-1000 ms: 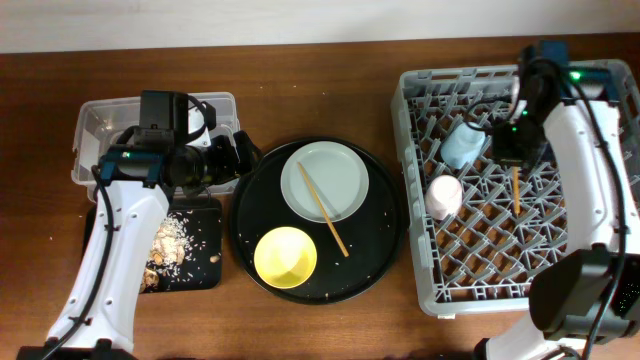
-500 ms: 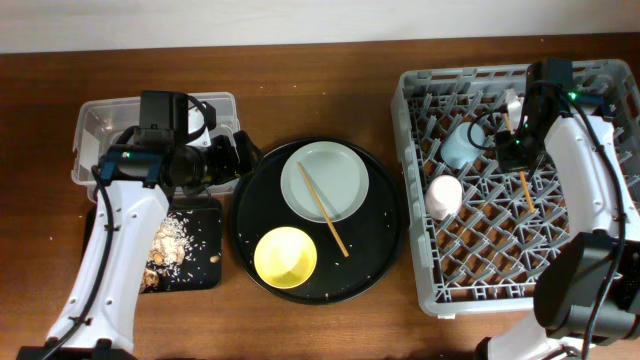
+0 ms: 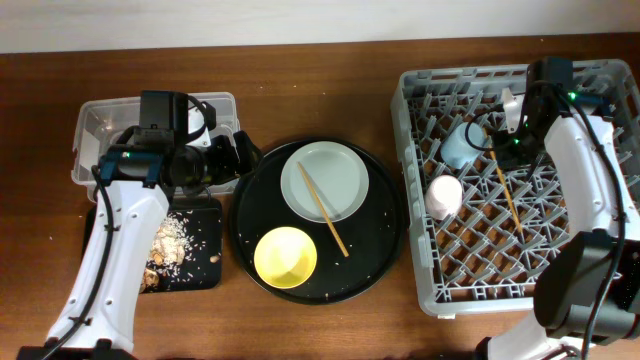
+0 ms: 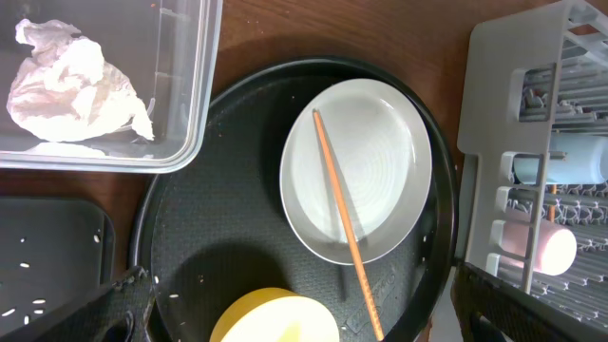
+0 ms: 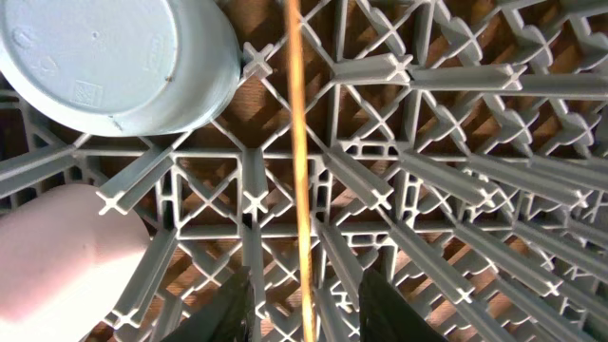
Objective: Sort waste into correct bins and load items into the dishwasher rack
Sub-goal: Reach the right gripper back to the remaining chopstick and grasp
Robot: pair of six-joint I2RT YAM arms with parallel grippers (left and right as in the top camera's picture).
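Note:
One brown chopstick lies slanted on the lattice floor of the grey dishwasher rack, beside the light blue cup and the pink-white cup. My right gripper hovers over it, open, the chopstick running between the fingers without touching them. The other chopstick rests across the white plate; the yellow bowl sits near it. My left gripper is open above them, holding nothing. The crumpled tissue is in the clear box. Food scraps lie on the flat black tray.
The plate and bowl stand on a large round black tray between the bins and the rack. Rice-like crumbs dot that tray. The rack's upright pegs rise around my right gripper. Brown table surrounds everything.
My right gripper has opened and let go of the chopstick, which went from being held roughly level to lying slanted on the rack floor. The left arm has not moved.

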